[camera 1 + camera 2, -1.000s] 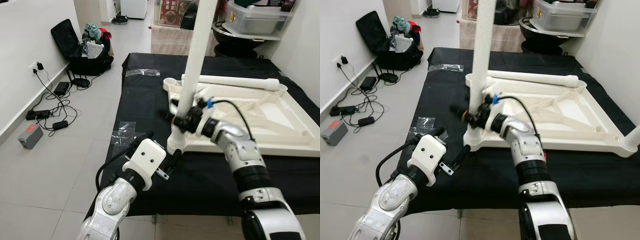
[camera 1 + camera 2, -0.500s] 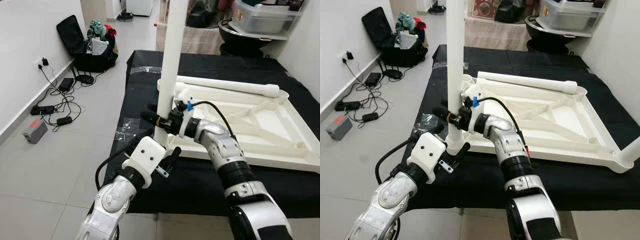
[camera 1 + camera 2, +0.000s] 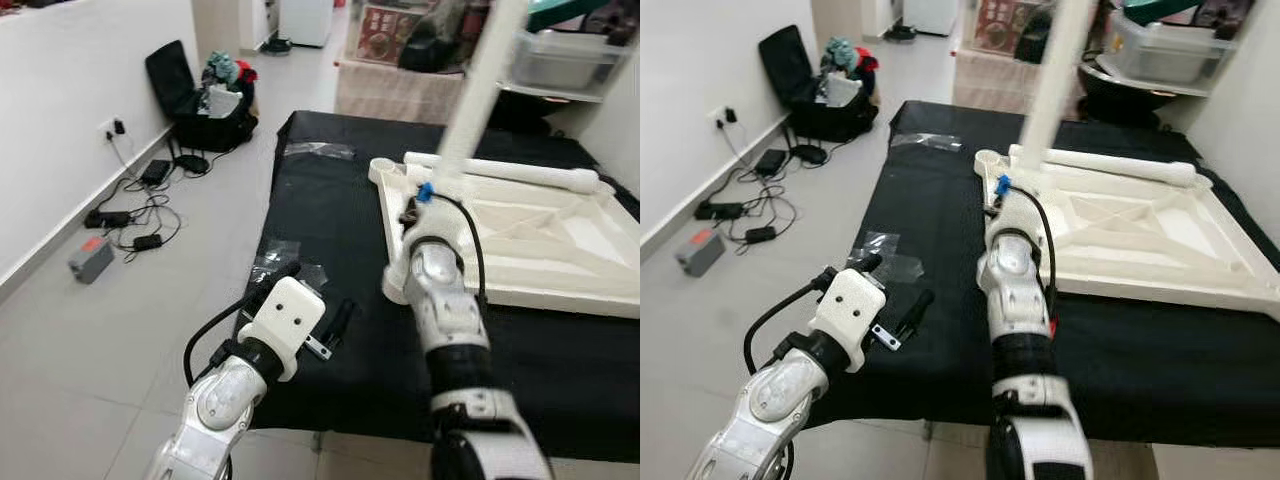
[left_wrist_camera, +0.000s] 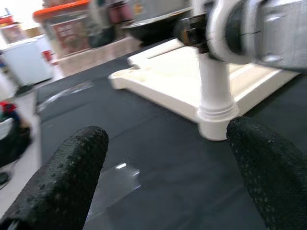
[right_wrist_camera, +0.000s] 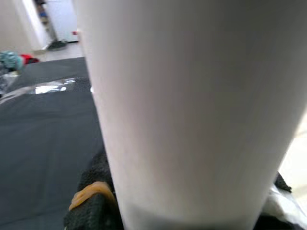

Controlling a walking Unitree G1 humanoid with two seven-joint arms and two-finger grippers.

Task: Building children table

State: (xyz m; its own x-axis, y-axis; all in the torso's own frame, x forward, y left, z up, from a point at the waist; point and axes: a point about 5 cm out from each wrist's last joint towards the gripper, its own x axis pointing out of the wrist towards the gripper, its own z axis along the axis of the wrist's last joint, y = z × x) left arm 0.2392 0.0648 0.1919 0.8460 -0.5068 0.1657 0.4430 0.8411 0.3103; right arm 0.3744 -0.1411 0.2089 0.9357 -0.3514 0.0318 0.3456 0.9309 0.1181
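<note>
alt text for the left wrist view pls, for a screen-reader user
Between the left gripper's two spread black fingers, a white table leg stands in the corner socket of the upturned white tabletop on a black cloth, with the right arm gripping it above.

White round table leg (image 5: pixel 192 110): smooth matt plastic. Upturned white ribbed tabletop (image 3: pixel 1140 235): same smooth plastic, slight sheen. Black cloth table cover (image 3: pixel 320 210): matt, woven. Left gripper fingers (image 4: pixel 72 167): black, pebbled rubbery texture. Clear film scrap (image 3: pixel 885 265): glossy, probably plastic wrap, view's blurred. Pale tiled floor (image 3: pixel 90 340): semi-gloss. Silver arm shells (image 3: pixel 1015 290): glossy metallic finish.
</note>
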